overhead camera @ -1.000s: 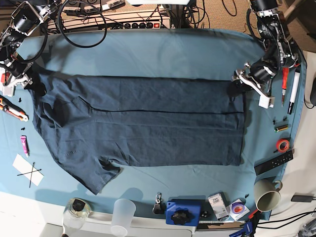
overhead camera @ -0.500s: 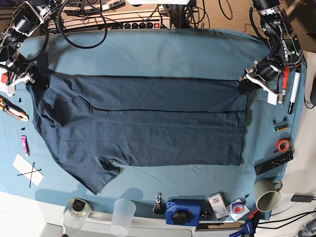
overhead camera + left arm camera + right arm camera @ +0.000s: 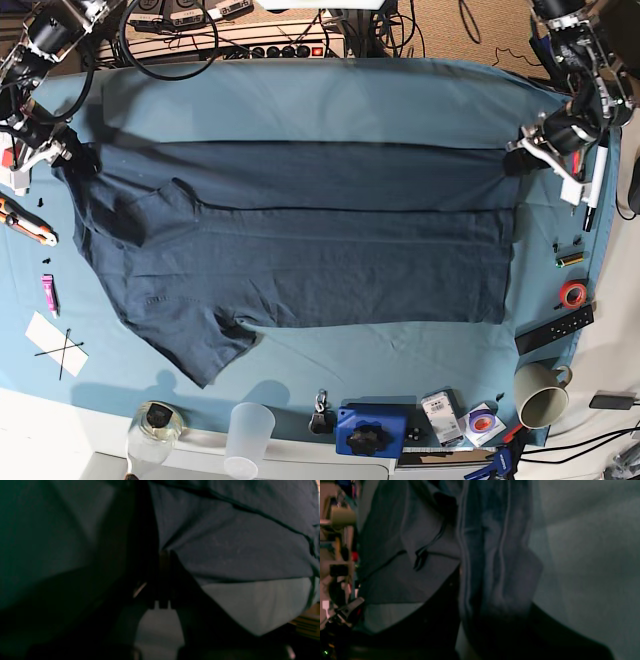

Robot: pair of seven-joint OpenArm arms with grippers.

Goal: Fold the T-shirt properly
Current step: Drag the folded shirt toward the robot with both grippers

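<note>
Both grippers pinching shirt [image 3: 300, 250] far edge: left gripper [image 3: 528, 152] hem end, right gripper [image 3: 62, 160] shoulder end; long axis spans between, body toward near side.

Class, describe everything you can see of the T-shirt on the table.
The T-shirt is dark navy, soft and faintly creased. It lies lengthwise across the teal cloth, partly folded, with a long fold line along its body. One short sleeve points toward the near edge. Its far edge is stretched between the two pincers: the left pincer is shut on the far corner at the hem end, and the right pincer is shut on the far corner at the sleeve end.
</note>
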